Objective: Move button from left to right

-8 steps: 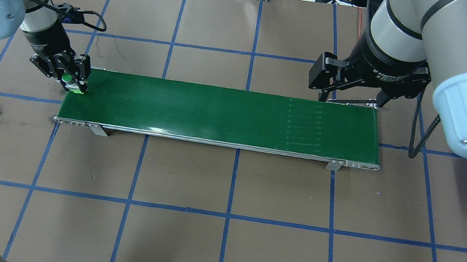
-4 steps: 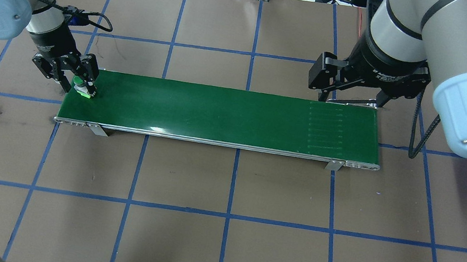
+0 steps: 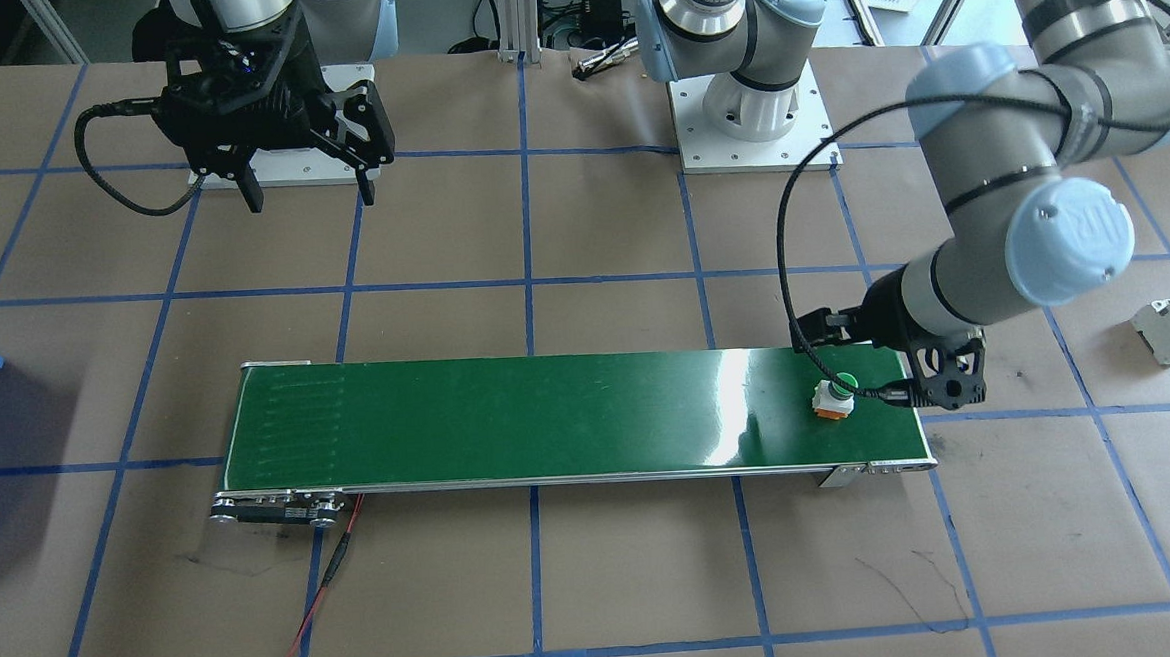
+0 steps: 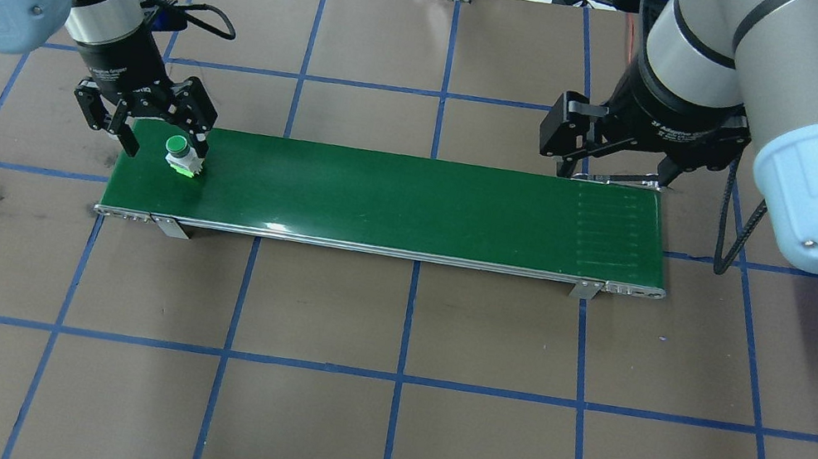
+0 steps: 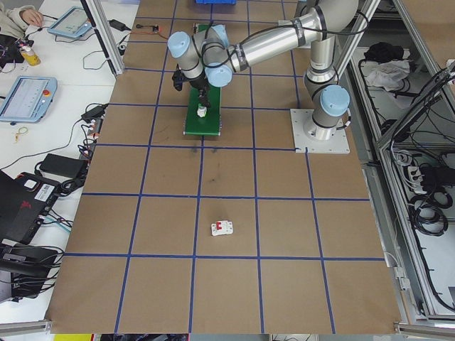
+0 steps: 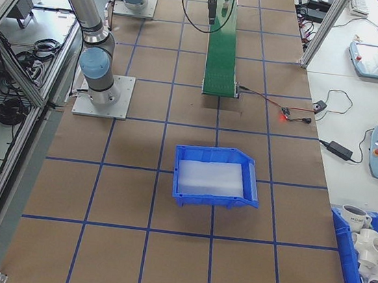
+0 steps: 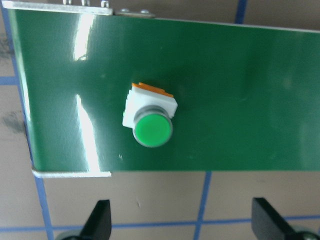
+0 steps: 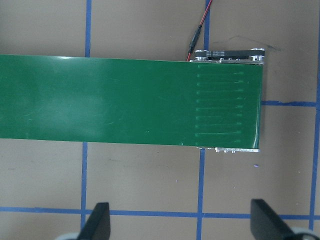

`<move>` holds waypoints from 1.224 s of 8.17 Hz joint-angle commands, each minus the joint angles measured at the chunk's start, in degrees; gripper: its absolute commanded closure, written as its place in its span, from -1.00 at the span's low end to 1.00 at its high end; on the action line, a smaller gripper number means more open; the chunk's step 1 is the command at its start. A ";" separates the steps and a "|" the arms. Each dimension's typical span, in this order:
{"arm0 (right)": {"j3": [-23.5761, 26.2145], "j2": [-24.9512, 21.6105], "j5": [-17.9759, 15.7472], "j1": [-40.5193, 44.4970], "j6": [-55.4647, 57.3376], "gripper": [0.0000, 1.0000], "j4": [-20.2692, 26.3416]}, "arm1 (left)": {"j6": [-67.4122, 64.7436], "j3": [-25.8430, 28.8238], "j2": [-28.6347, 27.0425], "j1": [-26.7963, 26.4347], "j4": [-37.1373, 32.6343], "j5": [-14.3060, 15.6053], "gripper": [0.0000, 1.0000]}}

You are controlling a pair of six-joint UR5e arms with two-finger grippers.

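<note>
Green-capped button (image 4: pixel 177 153) sits upright on the conveyor belt (image 4: pixel 398 198) at its left end, let go. Left gripper (image 4: pixel 164 140) hangs above it, fingers spread; right gripper (image 4: pixel 614 174) is spread wide too, by the far end.

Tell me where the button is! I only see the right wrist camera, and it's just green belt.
Observer: The button stands upright on the belt's other end, on the robot's left.
Operator: Is a gripper holding it?
Observer: No. The left gripper is open and not touching it.
Operator: What's past my end of the belt?
Observer: A blue bin sits on the table.
</note>
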 commanded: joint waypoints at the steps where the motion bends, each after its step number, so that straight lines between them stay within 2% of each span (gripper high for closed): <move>1: 0.00 1.99 0.33 0.00 -1.26 -1.00 -3.38 | -4.19 0.13 9.75 -2.10 -7.33 -2.31 -1.00; 2: 0.00 4.52 0.77 0.00 -0.39 -1.00 -4.52 | -3.66 0.30 10.64 -2.09 -7.79 -1.70 -1.00; 3: 0.00 9.68 0.95 0.00 -0.29 -1.00 -7.23 | -3.57 0.91 11.35 -1.83 -7.80 -1.17 -1.00; 4: 0.00 11.73 0.69 0.00 -0.55 -1.00 -10.39 | -3.57 1.87 10.92 -1.57 -7.88 0.58 -1.00; 5: 0.18 13.84 0.69 0.00 -0.30 -1.00 -10.77 | -3.57 2.06 10.83 -1.57 -7.80 1.73 -1.00; 6: 0.09 15.17 0.86 -0.17 -0.29 -1.00 -11.03 | -3.57 2.23 10.04 -1.57 -7.36 1.91 -1.00; 8: 0.61 15.62 0.69 -0.18 -0.12 -1.00 -22.93 | -3.57 2.15 11.51 -1.65 -7.79 1.83 -1.00; 10: 2.29 16.41 -0.02 -0.17 -0.30 -1.00 -23.07 | -3.48 1.54 13.28 -1.66 -8.07 2.35 -1.00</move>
